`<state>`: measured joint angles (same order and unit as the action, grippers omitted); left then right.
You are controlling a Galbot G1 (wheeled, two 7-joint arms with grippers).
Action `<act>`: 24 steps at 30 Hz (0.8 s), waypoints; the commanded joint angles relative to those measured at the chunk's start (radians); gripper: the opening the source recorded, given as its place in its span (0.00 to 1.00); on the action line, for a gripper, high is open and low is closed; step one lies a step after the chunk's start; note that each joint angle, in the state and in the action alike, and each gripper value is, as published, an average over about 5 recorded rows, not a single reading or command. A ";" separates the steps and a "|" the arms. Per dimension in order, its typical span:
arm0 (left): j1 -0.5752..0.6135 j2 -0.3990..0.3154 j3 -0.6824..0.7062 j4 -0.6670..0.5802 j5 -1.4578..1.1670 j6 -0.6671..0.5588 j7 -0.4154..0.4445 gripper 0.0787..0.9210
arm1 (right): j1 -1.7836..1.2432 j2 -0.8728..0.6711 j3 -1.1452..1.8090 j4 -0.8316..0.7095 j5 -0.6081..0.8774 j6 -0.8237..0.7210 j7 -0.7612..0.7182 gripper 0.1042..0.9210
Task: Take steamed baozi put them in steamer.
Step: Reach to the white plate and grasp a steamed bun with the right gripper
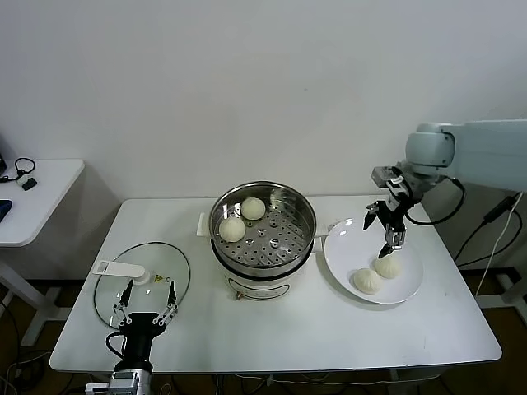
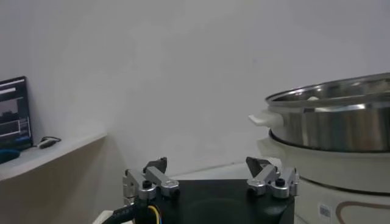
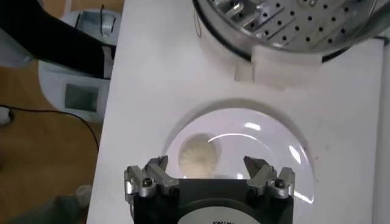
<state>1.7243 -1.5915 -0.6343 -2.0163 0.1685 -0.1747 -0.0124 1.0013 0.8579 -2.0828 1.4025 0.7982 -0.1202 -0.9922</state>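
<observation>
Two baozi lie under the open right pincer.

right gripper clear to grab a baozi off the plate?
Probably yes. The right gripper hangs open well above the two baozi on the plate, with nothing between them. The left gripper sits far off by the lid.

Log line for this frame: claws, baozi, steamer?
right claw: open, above plate | left claw: open, idle by glass lid | baozi: two in steamer, two on plate
</observation>
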 commanded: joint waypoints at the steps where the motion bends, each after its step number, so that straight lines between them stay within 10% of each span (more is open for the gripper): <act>1: -0.002 0.002 -0.007 0.009 -0.002 -0.002 0.000 0.88 | -0.131 -0.068 0.050 0.000 -0.098 -0.014 0.045 0.88; 24: -0.011 0.000 -0.015 0.033 -0.002 -0.005 -0.001 0.88 | -0.342 -0.063 0.182 -0.087 -0.172 -0.046 0.102 0.88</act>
<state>1.7133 -1.5913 -0.6472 -1.9872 0.1654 -0.1773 -0.0128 0.7357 0.8026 -1.9340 1.3377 0.6501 -0.1606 -0.9018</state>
